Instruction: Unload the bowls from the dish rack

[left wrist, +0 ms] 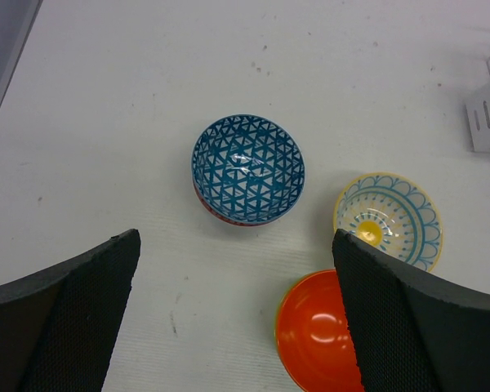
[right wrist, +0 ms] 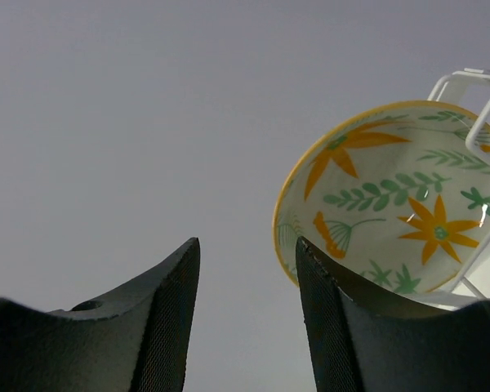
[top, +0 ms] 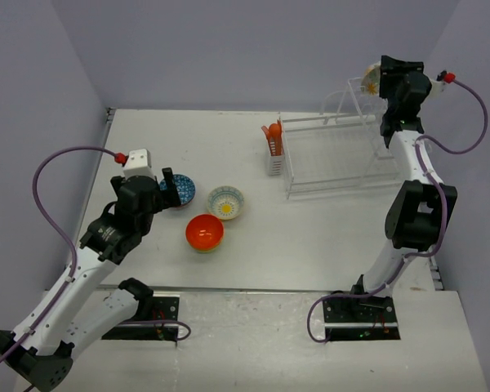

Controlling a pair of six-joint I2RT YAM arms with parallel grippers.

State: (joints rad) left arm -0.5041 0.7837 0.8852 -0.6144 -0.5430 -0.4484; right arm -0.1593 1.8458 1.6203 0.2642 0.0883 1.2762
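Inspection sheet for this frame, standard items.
Surface: white table, a few dark specks.
Job's things: blue-patterned bowl, yellow-centred bowl and orange bowl upright on the table; floral bowl on edge in the dish rack.
Clutter: orange utensils in the rack's caddy.
Grippers: left gripper open and empty above the bowls; right gripper half open and closing at the floral bowl's rim.
Cables: purple cables looping off both arms.
Surroundings: plain walls.

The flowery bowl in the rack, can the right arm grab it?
Probably yes. The right gripper is half open and closing right beside the flowery bowl, with nothing between them. Only a white dish rack wire crosses the bowl's far side.
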